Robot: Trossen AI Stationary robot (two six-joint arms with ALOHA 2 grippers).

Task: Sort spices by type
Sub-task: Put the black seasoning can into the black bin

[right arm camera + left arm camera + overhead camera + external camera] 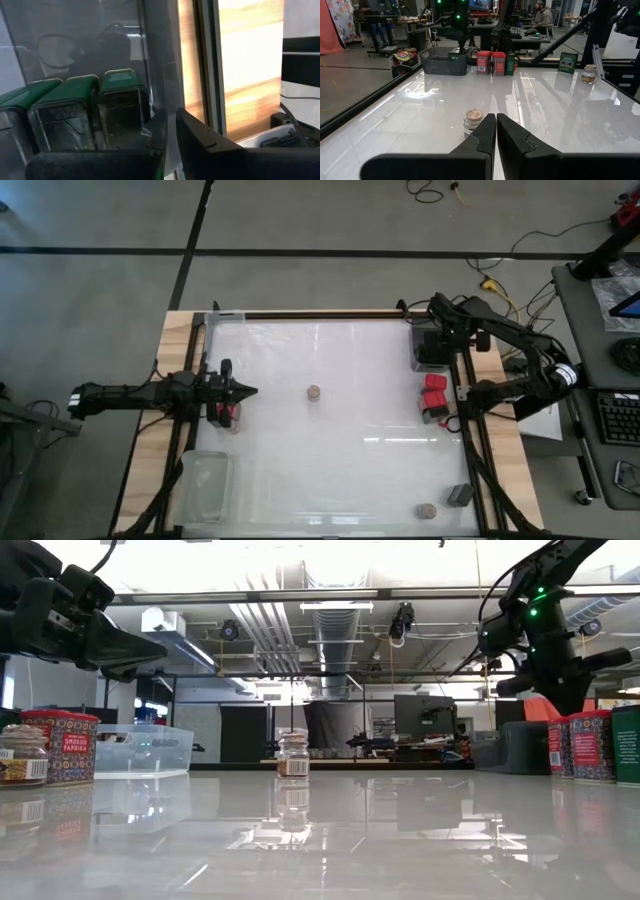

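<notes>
With both pairs of fingers pressed shut on nothing, the right gripper (441,340), just beside the dark boxy tins (75,117), could topple them, while the left gripper (248,391) waits well away from them.

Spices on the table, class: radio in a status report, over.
Left gripper shut, empty, at left edge. Right gripper shut, empty, over the right-edge tray. Round jar alone mid-table, red tins grouped right. Nothing blocking it.

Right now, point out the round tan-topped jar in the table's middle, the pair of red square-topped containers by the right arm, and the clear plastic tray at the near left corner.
Round tan-topped jar (314,392), high view, lid.
Red square-topped containers (434,388), high view, top face.
Clear plastic tray (204,485), high view, floor.
</notes>
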